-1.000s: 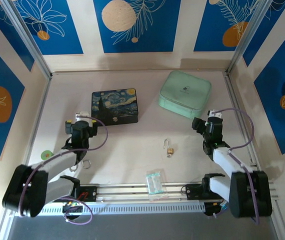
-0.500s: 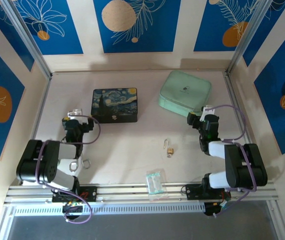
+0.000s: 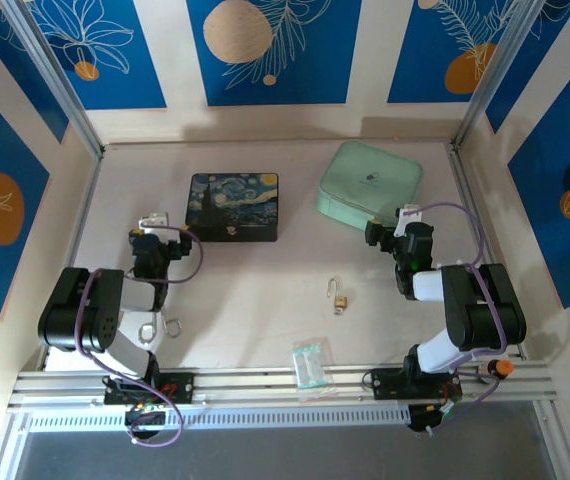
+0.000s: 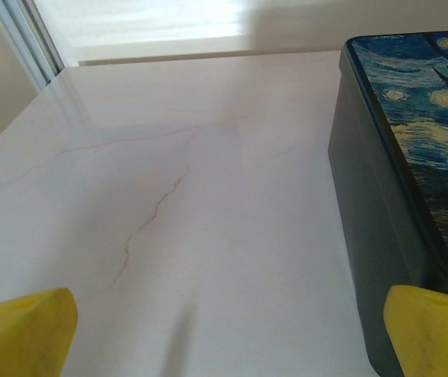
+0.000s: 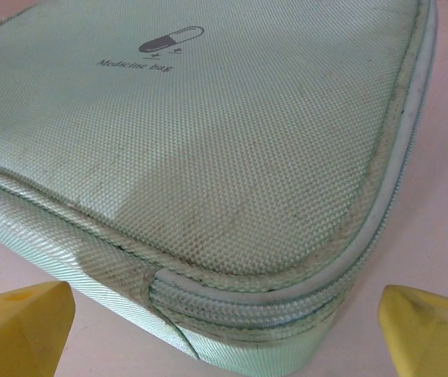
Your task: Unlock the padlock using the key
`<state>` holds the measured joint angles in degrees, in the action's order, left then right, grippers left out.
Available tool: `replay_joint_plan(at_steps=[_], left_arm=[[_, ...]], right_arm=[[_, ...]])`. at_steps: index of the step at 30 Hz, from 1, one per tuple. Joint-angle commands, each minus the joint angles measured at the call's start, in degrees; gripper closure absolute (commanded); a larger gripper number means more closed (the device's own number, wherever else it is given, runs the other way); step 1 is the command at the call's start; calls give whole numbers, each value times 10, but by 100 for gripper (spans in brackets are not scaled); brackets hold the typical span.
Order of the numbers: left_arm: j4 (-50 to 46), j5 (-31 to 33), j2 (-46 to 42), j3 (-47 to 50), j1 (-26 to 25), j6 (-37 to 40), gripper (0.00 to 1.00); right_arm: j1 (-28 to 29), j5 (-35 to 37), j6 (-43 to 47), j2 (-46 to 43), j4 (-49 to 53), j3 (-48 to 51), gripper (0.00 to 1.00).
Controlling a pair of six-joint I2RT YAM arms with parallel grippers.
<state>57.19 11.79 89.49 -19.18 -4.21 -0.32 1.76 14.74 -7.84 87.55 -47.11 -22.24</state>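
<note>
Near the middle of the worktop [image 3: 265, 290], the padlock [image 3: 339, 299] lies flat, its thin silver shackle pointing away from the arms. It is well apart from both grippers and touches nothing else. Between it and the near edge rests a clear plastic packet [image 3: 309, 362], and off to the left two silver wire loops [image 3: 161, 328] lie beside the left arm. The left gripper [image 3: 152, 224] sits low, just left of the starry-night box [image 3: 232, 207]. Its wrist camera shows the jaws released, yellow fingertips [image 4: 21, 330] spread wide over bare worktop, with the box's dark side wall close by the right one. The right gripper [image 3: 379, 232] faces the near corner of the mint-green medicine bag [image 3: 370, 187]. Its jaws are likewise released, yellow pads [image 5: 428, 326] set wide, the bag's zipped corner just ahead and nothing grasped
</note>
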Motion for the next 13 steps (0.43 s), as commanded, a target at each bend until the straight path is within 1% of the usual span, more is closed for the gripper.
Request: replay_joint_plan(at_steps=[1, 10, 13], left_arm=[[-4, 10, 3, -9, -5, 8, 1], [0, 9, 2, -7, -5, 8, 1], [-1, 10, 2, -7, -5, 8, 1]], right_arm=[[0, -7, 7, -4, -11, -8, 1], [-4, -15, 4, -4, 0, -13, 1], [-4, -16, 6, -5, -10, -7, 1]])
